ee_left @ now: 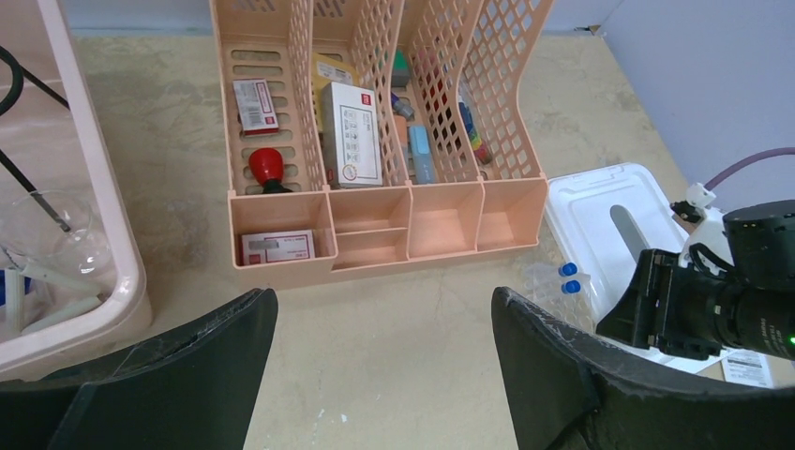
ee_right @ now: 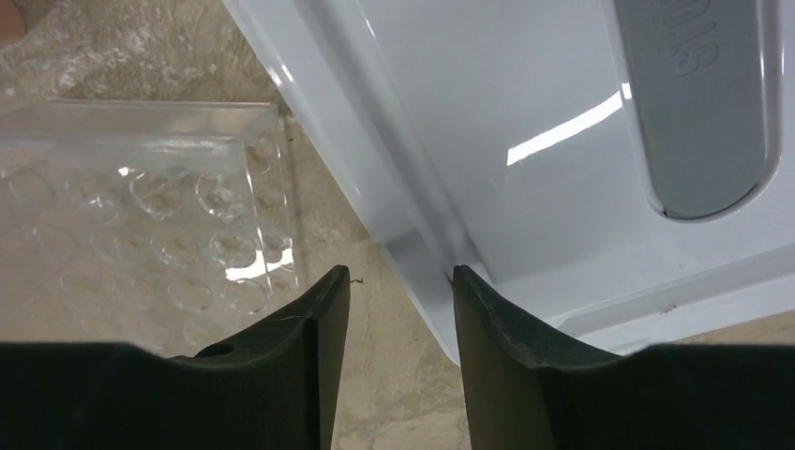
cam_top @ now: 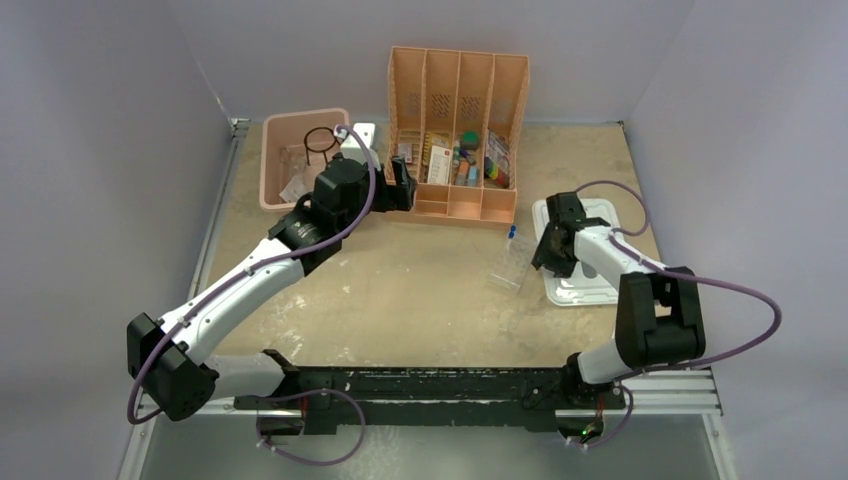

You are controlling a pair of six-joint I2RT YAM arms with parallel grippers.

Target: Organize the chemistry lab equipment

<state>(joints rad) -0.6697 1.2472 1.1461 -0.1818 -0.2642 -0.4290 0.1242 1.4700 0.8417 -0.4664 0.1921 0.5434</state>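
Black fingers fill the bottom of both wrist views. The left gripper [ee_left: 380, 300] stands spread wide with nothing between its jaws, only bare table [cam_top: 400, 290]. Ahead of it, at the top of that view, sits the orange divider rack [ee_left: 375, 244], not ours to sort. At the left edge is the pink bin [ee_left: 94, 169], and from overhead the black wire ring tripod [cam_top: 320, 140] shows inside it.

Over on the right, the right gripper [ee_right: 398, 277] has its jaws about half apart, holding nothing. A strip of table shows in the gap. The white lid [ee_right: 525, 112] fills the upper right, its rim right at the right fingertip; whether they touch, I can't tell. The clear plastic tube rack [ee_right: 141, 187] lies upper left, just beside the left finger. In the overhead view it sits centre-right on the table, with the thin blue-capped tubes [cam_top: 511, 232] at its far end.

My read is that the lid is the piece in play. The jaws are lined up at its rim, so the next move is to close on that. A gentle close, since the white plastic looks slick.
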